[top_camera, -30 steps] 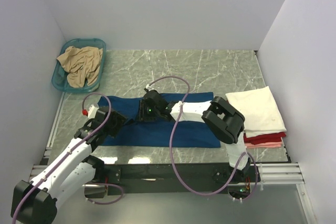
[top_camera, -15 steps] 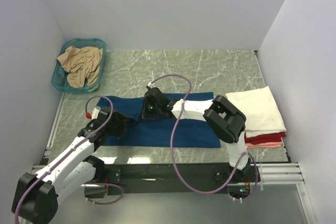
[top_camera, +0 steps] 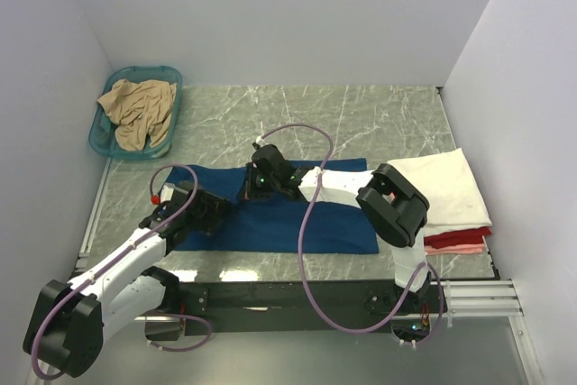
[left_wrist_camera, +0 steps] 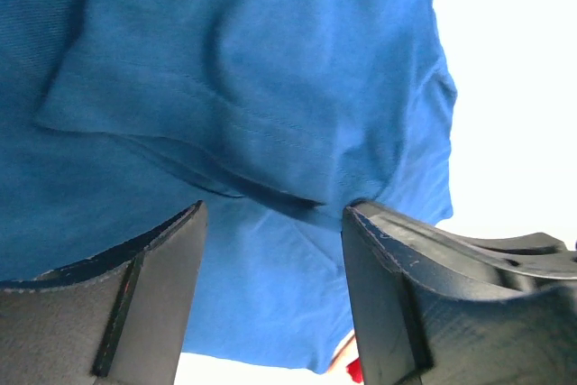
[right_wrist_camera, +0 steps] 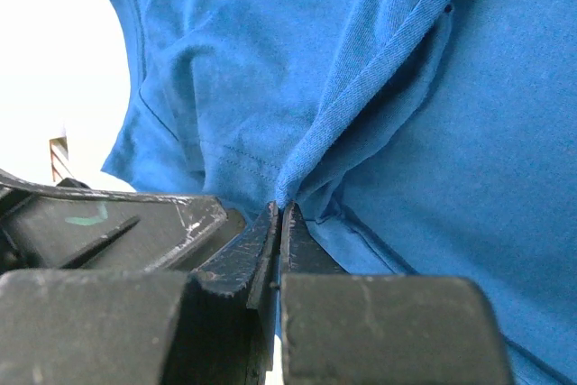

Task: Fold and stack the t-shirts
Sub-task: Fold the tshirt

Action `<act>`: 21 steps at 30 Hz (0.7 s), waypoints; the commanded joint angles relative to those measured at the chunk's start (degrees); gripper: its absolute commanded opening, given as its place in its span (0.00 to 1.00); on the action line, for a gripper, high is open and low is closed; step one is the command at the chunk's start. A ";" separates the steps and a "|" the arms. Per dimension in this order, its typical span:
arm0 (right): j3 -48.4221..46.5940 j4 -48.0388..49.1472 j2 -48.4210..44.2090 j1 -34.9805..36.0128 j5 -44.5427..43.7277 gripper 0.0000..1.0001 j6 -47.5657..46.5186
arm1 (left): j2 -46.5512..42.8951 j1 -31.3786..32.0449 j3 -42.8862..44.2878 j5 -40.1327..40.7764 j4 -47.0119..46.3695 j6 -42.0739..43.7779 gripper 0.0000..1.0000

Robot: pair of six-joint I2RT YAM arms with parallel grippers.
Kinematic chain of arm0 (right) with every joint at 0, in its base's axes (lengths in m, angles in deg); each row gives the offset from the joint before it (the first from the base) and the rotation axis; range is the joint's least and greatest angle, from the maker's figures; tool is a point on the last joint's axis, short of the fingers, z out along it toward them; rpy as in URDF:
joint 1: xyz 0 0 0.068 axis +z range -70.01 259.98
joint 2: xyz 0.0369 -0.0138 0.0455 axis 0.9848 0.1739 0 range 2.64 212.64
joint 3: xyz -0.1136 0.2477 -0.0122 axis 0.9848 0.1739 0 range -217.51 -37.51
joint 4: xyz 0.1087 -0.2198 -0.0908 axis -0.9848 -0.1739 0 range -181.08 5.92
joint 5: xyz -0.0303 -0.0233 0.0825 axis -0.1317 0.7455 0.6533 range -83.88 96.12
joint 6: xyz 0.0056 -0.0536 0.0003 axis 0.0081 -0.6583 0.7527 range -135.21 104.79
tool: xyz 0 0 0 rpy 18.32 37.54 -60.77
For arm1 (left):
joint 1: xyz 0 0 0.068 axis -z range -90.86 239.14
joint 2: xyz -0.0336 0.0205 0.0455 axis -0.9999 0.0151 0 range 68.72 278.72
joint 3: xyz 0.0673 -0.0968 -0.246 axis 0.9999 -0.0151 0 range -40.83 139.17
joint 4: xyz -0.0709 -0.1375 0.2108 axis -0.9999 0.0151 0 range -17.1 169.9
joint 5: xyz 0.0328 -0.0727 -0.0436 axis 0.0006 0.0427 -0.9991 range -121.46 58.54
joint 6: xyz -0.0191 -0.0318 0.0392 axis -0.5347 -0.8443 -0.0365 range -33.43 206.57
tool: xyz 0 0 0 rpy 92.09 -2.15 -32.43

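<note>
The top view is bright and evenly lit from above, with soft shadows under the arms. Glare patches lie on the table (top_camera: 194, 274) at its near edge. In both wrist views the background is overexposed to white. The dark blue t-shirt (right_wrist_camera: 433, 160) shows sharp weave, while the near fingers (left_wrist_camera: 117, 304) are dark and slightly soft.

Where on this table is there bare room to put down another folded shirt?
The bare marble beyond the dark blue shirt, between the teal basket and the folded stack. The middle is crowded: the left pincer and right pincer sit on that shirt.
</note>
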 commanded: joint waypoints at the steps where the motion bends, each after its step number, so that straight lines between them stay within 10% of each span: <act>1: -1.25 1.29 -4.08 -0.37 1.01 0.00 0.77 | -0.52 -0.44 0.81 0.66 -4.38 -2.47 0.67; 21: 0.42 1.91 -5.74 -0.38 2.06 0.00 1.03 | 4.67 -1.76 5.11 5.22 -3.33 -0.02 0.59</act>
